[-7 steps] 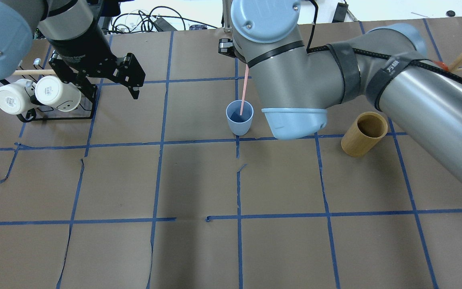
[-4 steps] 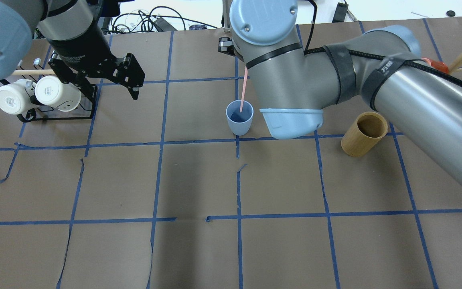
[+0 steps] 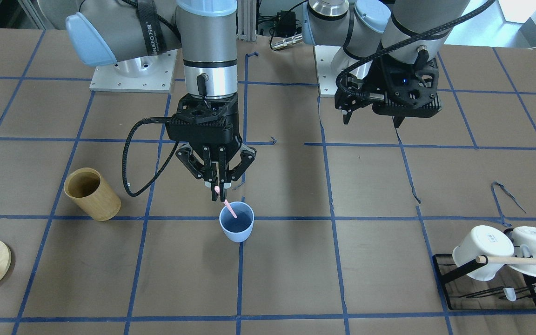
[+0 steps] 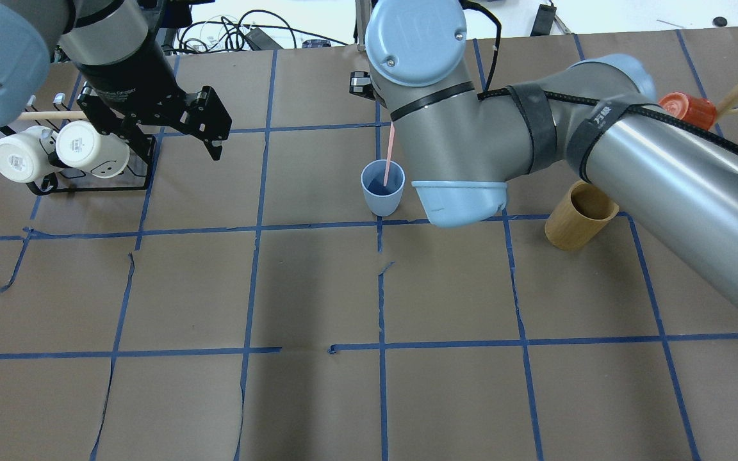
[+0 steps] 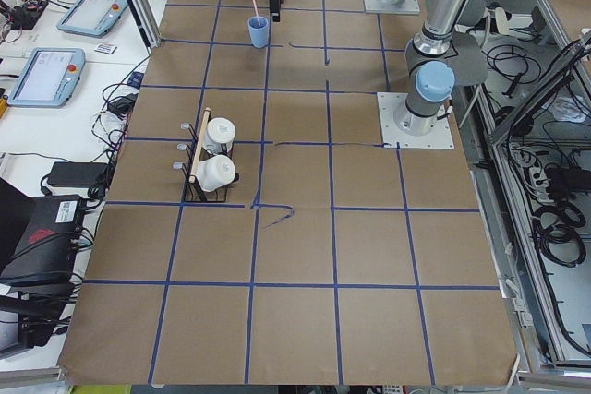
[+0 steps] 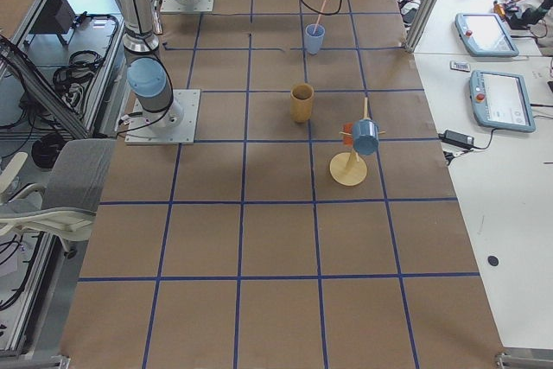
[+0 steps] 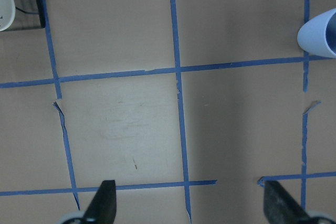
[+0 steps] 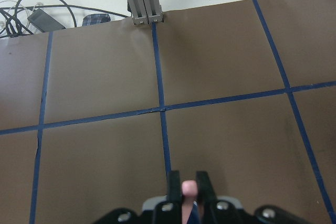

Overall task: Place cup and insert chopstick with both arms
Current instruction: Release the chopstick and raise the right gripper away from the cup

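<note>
Underneath, the cup point(image 4: 382, 197) stands on blue-taped brown paper point(image 4: 318, 288).

A light-blue cup point(image 4: 382, 192) stands upright on the brown paper table point(image 4: 318, 288), just above a crossing of blue tape lines. A pink chopstick point(image 4: 389, 153) leans in it, its top end hidden behind the right arm point(image 4: 471, 147). A bamboo cylinder point(image 4: 577, 221) sits partly under that arm. The left gripper point(image 4: 182, 148) hangs spread wide beside a black rack point(image 4: 97, 188) holding two white mugs point(image 4: 87, 148).
</note>
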Tool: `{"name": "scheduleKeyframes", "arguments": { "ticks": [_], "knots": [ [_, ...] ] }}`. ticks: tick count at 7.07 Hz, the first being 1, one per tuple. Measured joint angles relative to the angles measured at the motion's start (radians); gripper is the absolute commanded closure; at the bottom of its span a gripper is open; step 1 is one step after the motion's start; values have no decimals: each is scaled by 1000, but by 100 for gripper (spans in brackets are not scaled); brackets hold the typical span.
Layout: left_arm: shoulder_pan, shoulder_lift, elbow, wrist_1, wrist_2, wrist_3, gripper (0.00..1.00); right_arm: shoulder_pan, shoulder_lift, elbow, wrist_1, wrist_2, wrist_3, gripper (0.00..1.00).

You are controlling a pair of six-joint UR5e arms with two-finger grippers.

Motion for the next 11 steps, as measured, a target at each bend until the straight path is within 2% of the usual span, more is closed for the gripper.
{"name": "scheduleKeyframes", "arguments": {
  "ticks": [3, 4, 7, 8, 11],
  "knots": [
    [-1, 23, -36, 0, -4, 1, 0, -7, -15, -20, 7, -1, -9, 0],
    [-1, 29, -44, 1, -6, 1, 0, -16, -27, -40, 71, 1, -21, 0],
    [0, 33, -50, 1, -6, 1, 0, -116, -112, -88, 521, 19, -157, 0],
    [0, 33, -51, 1, -6, 1, 0, -161, -132, -92, 635, 45, -179, 0],
    [0, 33, -51, 1, -5, 1, 0, -271, -169, -89, 859, 94, -250, 0]
  ]
}}
